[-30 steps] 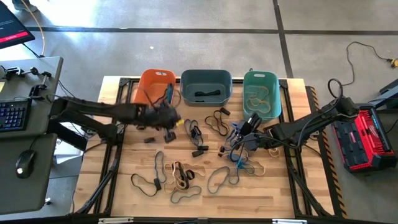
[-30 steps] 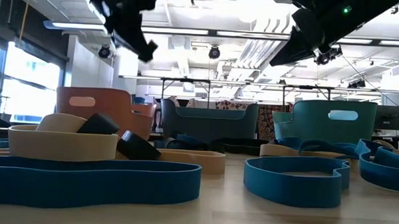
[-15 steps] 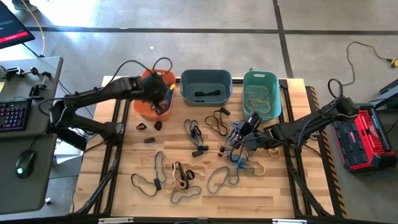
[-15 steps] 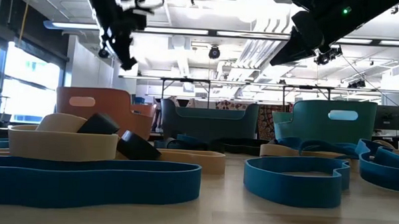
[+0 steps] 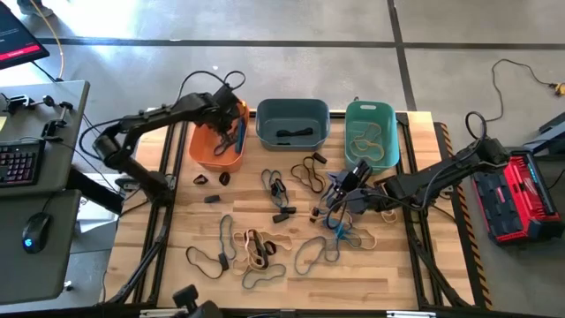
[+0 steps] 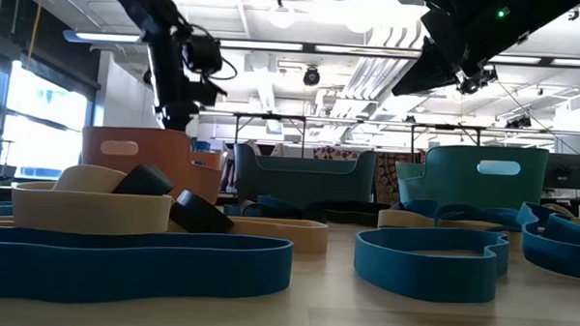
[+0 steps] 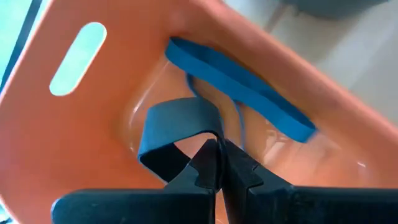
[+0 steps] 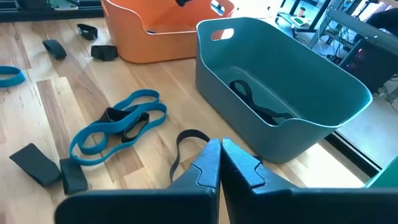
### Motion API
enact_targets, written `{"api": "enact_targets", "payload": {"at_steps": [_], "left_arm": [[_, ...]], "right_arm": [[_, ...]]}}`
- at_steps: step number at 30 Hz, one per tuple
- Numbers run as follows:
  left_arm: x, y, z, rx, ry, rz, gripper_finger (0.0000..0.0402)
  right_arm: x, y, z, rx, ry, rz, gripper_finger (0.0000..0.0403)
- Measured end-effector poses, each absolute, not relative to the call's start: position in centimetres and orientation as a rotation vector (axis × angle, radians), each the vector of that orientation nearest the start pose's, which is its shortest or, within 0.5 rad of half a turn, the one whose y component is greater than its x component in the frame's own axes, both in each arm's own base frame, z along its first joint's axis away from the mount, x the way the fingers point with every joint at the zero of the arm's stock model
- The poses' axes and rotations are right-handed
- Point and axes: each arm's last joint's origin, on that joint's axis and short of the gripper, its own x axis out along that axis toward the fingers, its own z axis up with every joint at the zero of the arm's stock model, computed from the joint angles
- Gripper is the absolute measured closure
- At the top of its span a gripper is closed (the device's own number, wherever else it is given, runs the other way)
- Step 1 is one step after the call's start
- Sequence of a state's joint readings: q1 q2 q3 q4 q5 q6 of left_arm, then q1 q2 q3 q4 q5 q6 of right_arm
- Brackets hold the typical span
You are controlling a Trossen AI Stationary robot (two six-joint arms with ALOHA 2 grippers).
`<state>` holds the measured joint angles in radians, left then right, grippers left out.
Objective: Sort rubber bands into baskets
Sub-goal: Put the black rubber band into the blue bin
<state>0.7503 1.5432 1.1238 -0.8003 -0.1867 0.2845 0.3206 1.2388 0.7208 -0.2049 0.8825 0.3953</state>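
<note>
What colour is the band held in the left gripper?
Black; the left gripper pinches a black rubber band over the orange basket, clearest in the left wrist view.

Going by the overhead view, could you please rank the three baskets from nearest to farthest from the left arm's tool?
1. Orange basket, leftmost; the left tool is over it, shut on a black rubber band.
2. Slate basket, in the middle.
3. Teal basket, rightmost, nearer the right tool.

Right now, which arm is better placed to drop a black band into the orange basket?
Left. The left gripper is inside the orange basket, shut on a black rubber band. The right gripper sits by the table's loose bands.
</note>
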Motion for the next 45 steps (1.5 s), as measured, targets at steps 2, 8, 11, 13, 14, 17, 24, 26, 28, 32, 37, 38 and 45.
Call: {"api": "enact_targets", "payload": {"at_steps": [2,8,11,13,14,17,24,26,28,32,37,38,45], "left_arm": [[21.1,21.0,22.8,-0.106,1.310,0.627,0.0401],[21.1,21.4,23.7,-0.091,1.217,0.596,0.0401],[21.7,21.3,24.8,-0.103,1.096,0.495,0.0401],[22.3,21.2,25.6,-0.106,1.077,0.455,0.0401],[22.8,21.2,26.1,-0.089,1.068,0.446,0.0401],[24.2,21.3,27.9,-0.022,1.024,0.424,0.0401],[28.2,21.9,28.9,0.039,0.978,0.323,0.0401],[29.2,22.3,28.3,0.048,0.999,0.299,0.0401],[30.3,22.6,27.5,0.048,1.032,0.273,0.0401],[32.1,23.1,25.9,0.040,1.093,0.228,0.0401],[33.8,23.7,24.1,0.005,1.171,0.179,0.0401],[34.1,23.9,23.7,0.003,1.182,0.168,0.0401],[35.1,24.5,21.9,-0.013,1.198,0.109,0.0401]], "right_arm": [[23.6,5.5,22.7,-0.040,0.482,-0.640,0.0403],[24.0,4.9,23.0,-0.001,0.446,-0.663,0.0403],[24.5,3.9,23.3,0.033,0.425,-0.664,0.0403],[24.9,3.0,23.5,0.038,0.414,-0.663,0.0403],[25.0,2.5,23.6,0.041,0.408,-0.664,0.0403],[25.4,1.0,23.9,0.030,0.399,-0.663,0.0403],[25.8,-1.2,24.3,0.025,0.389,-0.666,0.0403],[25.8,-1.6,24.3,0.016,0.397,-0.660,0.0403],[25.8,-1.8,24.3,0.019,0.399,-0.653,0.0403],[25.8,-2.2,24.3,0.007,0.410,-0.639,0.0403],[25.7,-2.8,24.3,-0.018,0.421,-0.653,0.0403],[25.7,-2.9,24.3,-0.021,0.423,-0.656,0.0403],[25.7,-3.4,24.2,-0.026,0.430,-0.671,0.0403]]}}
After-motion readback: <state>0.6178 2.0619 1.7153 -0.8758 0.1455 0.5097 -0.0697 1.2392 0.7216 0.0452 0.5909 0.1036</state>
